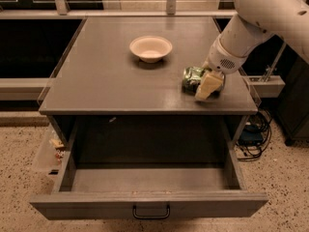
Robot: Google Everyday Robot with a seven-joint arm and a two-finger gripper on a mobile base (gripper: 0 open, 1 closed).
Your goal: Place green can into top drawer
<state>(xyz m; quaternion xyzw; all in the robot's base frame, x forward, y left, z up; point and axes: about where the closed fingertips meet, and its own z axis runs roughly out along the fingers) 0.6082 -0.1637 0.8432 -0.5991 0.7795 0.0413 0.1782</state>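
Green can (191,79) — shiny, dented, on the table (111,86), pincer (206,85) just beside it — half open; closing or not, cannot tell.

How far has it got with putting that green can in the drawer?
Done: the top drawer stands pulled open. In hand: the hand is at the green can, which sits on the tabletop near its front edge. Left: lifting the can and setting it in the drawer.

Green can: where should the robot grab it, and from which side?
Probably across its short dented body, coming down from the right. The can sits low near the table's right front corner, and the gripper is at its right side, so that way is nearest. The bowl stands apart, behind to the left.
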